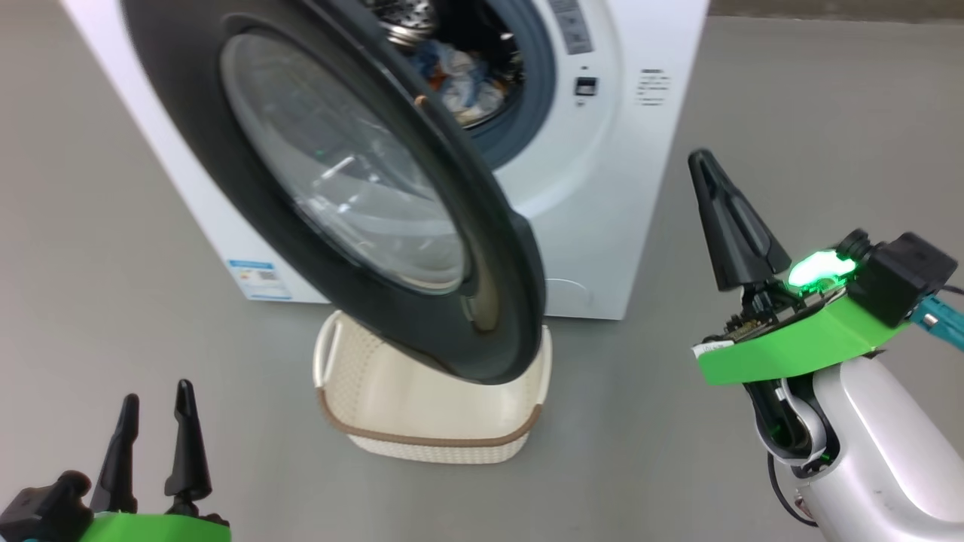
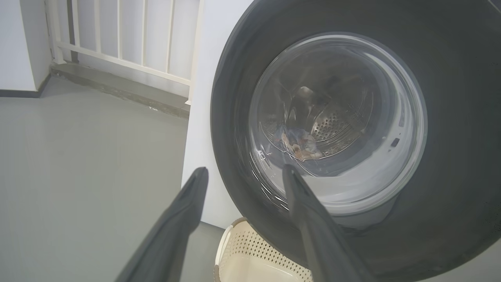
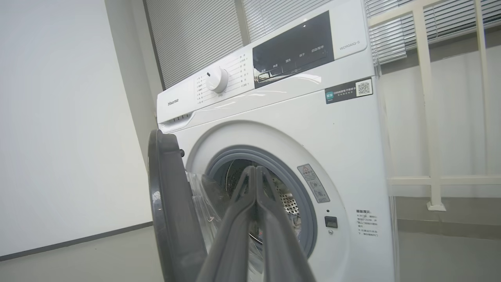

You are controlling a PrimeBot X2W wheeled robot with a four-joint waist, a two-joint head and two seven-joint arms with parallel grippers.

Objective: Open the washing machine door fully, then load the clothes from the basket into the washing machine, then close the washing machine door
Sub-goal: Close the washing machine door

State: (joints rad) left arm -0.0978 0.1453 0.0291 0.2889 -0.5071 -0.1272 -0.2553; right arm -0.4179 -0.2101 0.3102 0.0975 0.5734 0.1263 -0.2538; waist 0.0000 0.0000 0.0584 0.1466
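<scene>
Washing machine door (image 1: pixel 354 188): ajar over basket (image 1: pixel 452 440), which looks empty; clothes (image 1: pixel 463 75) in drum | free edge lies left of right claw (image 1: pixel 702 156), nearer, pinched shut, empty | left claw (image 1: pixel 157 393) spread wide, empty, facing outer glass | likely next: push door shut

The white washer (image 1: pixel 602 226) holds blue clothes (image 1: pixel 467 83); its round black door (image 1: pixel 339 173) stands open, overhanging the cream basket (image 1: pixel 437 444) before it.

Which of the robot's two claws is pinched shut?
The right gripper: its two dark fingers press together into one point, holding nothing. The left gripper has a clear gap between its two.
</scene>
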